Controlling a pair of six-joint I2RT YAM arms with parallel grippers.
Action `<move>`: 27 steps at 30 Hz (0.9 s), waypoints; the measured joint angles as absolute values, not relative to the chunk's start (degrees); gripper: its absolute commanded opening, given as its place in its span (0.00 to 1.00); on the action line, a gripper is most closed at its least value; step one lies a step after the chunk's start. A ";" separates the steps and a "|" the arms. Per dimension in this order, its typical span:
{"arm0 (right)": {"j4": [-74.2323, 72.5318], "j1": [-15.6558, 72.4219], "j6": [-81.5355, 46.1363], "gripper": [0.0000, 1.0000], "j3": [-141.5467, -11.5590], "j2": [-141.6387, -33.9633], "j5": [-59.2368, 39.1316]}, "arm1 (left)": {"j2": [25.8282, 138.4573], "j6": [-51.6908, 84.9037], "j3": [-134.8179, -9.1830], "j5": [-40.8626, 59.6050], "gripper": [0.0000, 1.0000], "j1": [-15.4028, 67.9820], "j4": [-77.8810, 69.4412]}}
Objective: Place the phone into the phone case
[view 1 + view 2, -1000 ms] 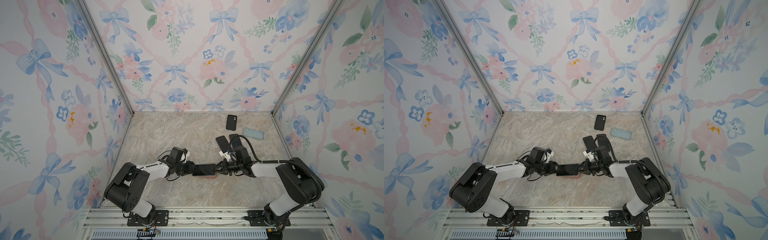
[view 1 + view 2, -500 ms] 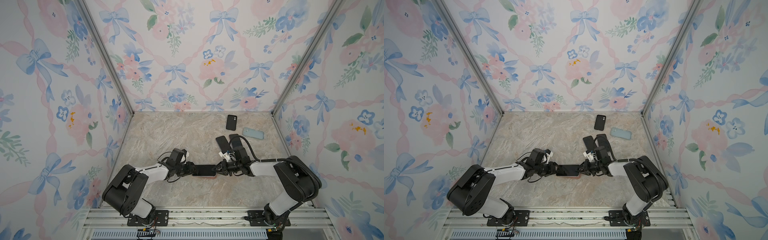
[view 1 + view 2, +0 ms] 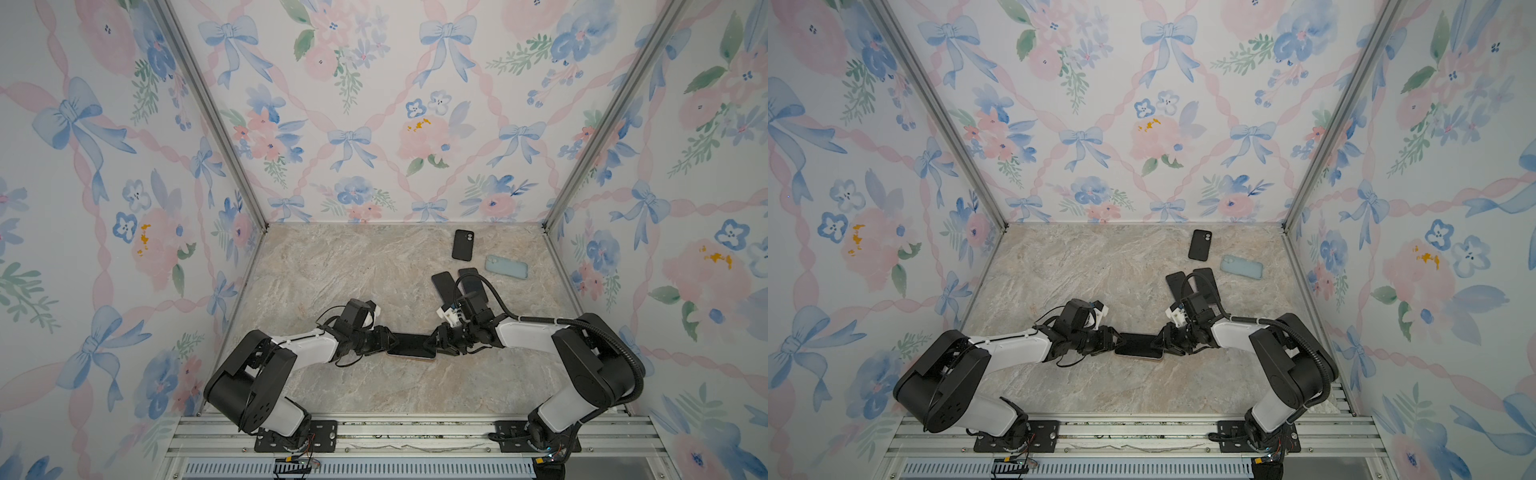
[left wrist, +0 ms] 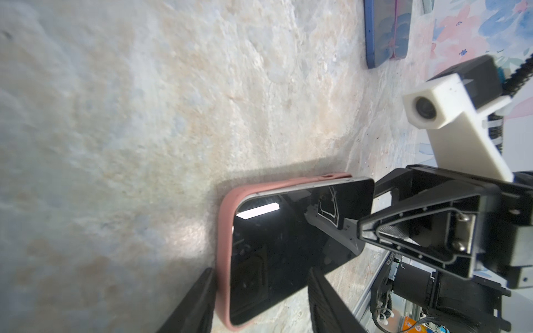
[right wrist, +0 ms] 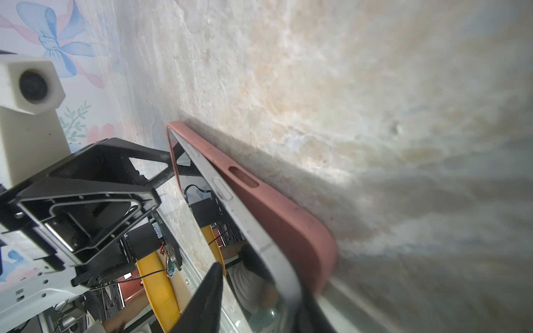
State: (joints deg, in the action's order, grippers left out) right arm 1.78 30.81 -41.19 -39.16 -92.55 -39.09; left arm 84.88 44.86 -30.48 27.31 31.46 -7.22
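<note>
Noting the layout from the marble table (image 3: 332, 270) down: both arms reach in low toward the front centre and meet nose to nose, with the work lying flat between them. The left gripper (image 3: 390, 338) sits at the left end, its jaws about halfway apart and astride that end of the phone case (image 4: 223, 230). One finger (image 4: 199, 305) is just beside the case's outer wall. I see slack in the gap, so I read it as bracing, not clamping. The right gripper (image 3: 433, 341) sits at the opposite end with its jaws part open, wider than the phone's edge is thick. It is loose about that end and grips nothing I can make out. The pink case rests back-down on the table, its long axis running left to right along the line joining the two grippers. The phone (image 3: 410, 345) lies screen-up in it on the same axis. The relation that matters is that the left end is tucked under the case lip. Toward the right end the phone's silver edge (image 5: 259, 239) rides above the lip, and its side button (image 5: 222, 188) sits out of the case's slot (image 5: 243, 177). So the unseated end points at the right gripper, the nearer one. My judgement is that the next move is a downward press there.
</note>
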 measured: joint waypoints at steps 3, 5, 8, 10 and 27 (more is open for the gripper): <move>5.72 31.35 -39.88 0.44 -40.97 -91.59 -37.32 | 84.73 44.86 -30.33 27.33 0.53 31.46 -7.22; 8.97 31.92 -38.81 0.45 -42.63 -91.13 -35.51 | 84.55 44.86 -30.20 27.38 0.53 31.46 -7.14; 13.76 32.49 -36.40 0.48 -45.50 -90.87 -32.40 | 84.36 44.84 -30.17 27.44 0.53 31.46 -6.61; 16.67 32.82 -35.07 0.52 -46.94 -90.59 -30.15 | 84.18 44.84 -30.17 27.46 0.53 31.46 -6.13; 27.51 38.17 -31.00 0.55 -51.68 -86.26 -17.17 | 85.73 42.59 -35.97 20.95 0.41 31.53 4.12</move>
